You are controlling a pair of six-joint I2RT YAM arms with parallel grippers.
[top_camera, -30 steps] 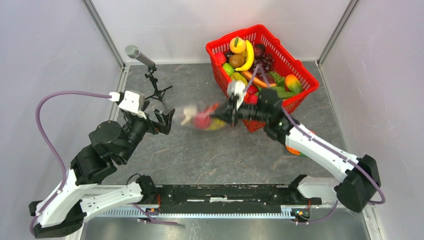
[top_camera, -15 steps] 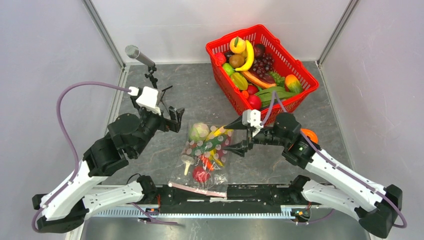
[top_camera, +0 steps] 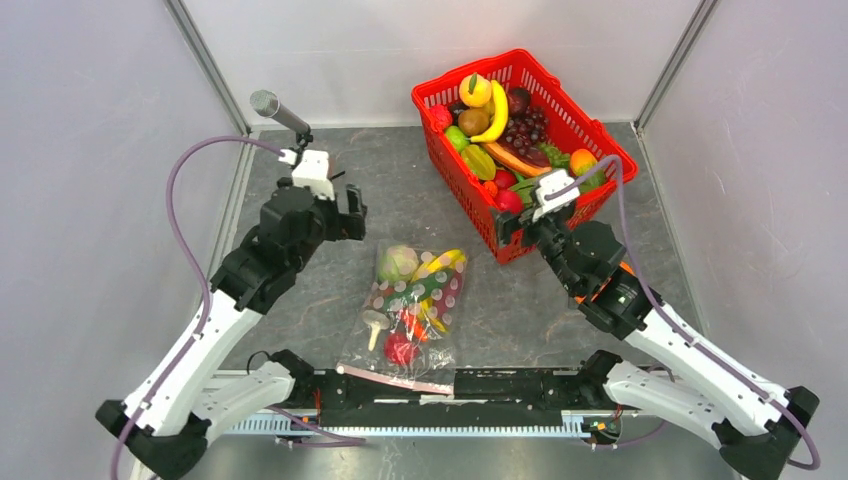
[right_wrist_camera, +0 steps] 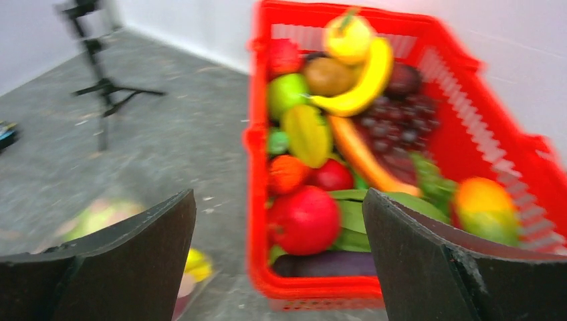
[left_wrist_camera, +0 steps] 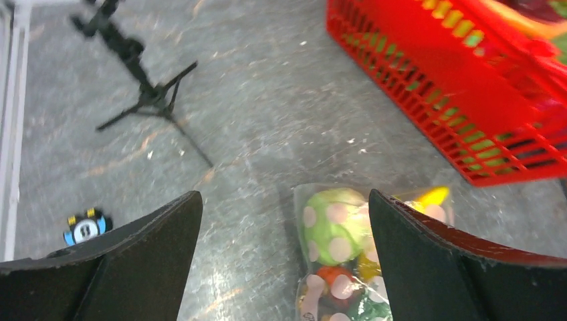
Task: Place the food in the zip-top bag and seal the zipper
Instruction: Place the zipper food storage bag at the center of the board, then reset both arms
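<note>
The zip-top bag [top_camera: 405, 310] lies flat on the tabletop [top_camera: 400, 180] between the arms, near the red basket [top_camera: 470, 190], with the food [top_camera: 398, 263] inside. The left gripper [left_wrist_camera: 284, 194] and right gripper [right_wrist_camera: 278, 194] both hang spread and empty. The zipper [top_camera: 395, 378] at the near edge may be unsealed, so a skewed pinch could drag the bag and spill pieces

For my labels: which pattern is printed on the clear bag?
Pinkish-brown round dots cover the zip-top bag; they show best in the top external view.
</note>
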